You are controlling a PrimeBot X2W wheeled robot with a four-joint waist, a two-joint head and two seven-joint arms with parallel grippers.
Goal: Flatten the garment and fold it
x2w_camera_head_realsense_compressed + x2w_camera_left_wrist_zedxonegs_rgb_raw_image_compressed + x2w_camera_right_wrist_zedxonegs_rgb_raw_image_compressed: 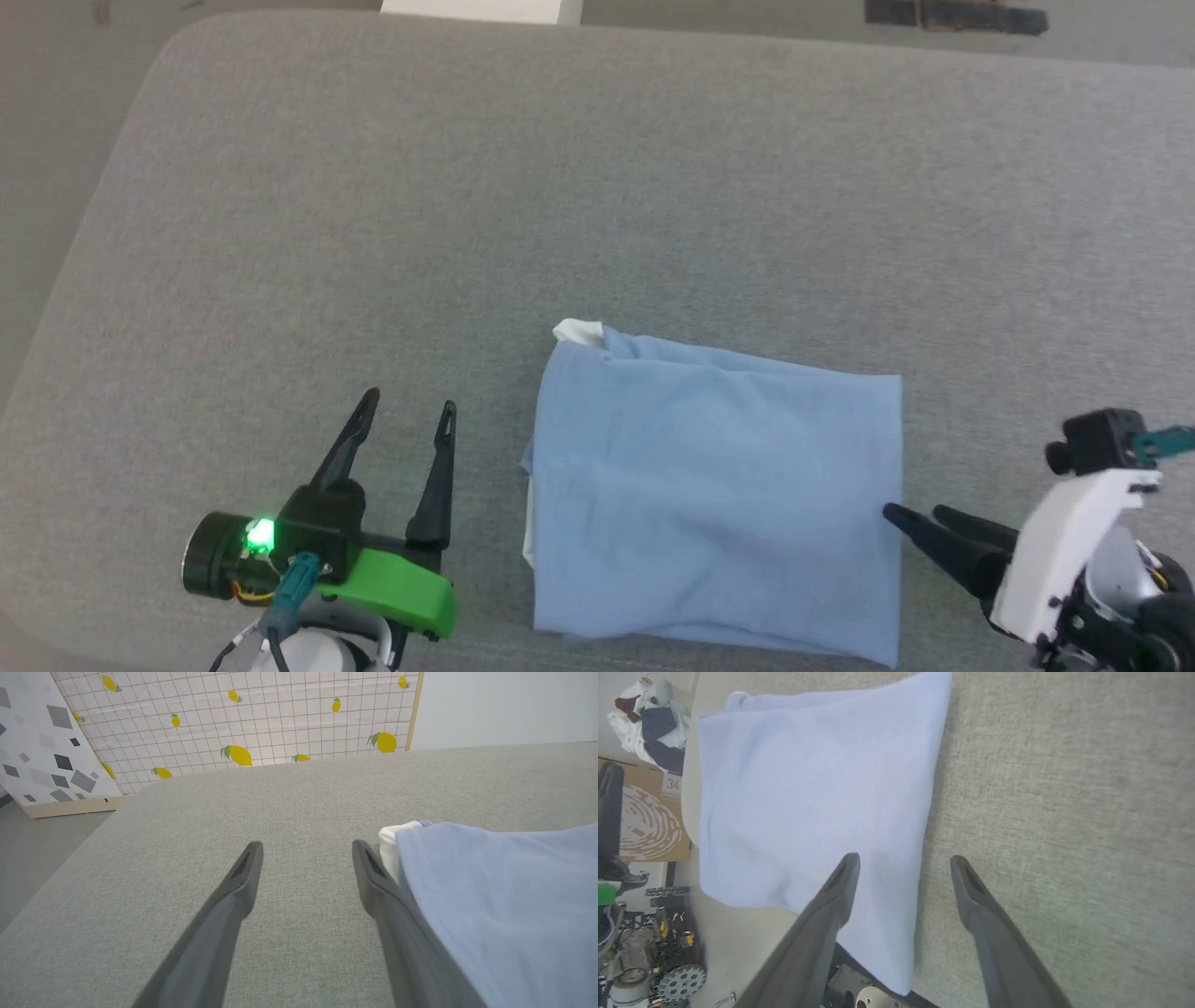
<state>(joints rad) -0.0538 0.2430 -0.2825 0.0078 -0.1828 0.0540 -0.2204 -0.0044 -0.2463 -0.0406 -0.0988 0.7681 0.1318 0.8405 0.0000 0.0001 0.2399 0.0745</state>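
The garment (719, 504) lies folded into a light blue rectangle near the front edge of the grey table (597, 187), with a bit of white collar (579, 330) sticking out at its far left corner. My left gripper (411, 409) stands open just left of it, holding nothing. In the left wrist view the garment (504, 905) lies to the right of my open left gripper (306, 851), beyond the right finger. My right gripper (920, 518) is open at the garment's right edge. In the right wrist view that gripper (903, 865) straddles the edge of the garment (812, 793).
The table's near edge runs just below the garment, which hangs slightly over it. A lemon-patterned panel (261, 718) stands beyond the table's far edge. A cardboard box (649, 812) and a pile of clothes (649, 723) are on the floor side.
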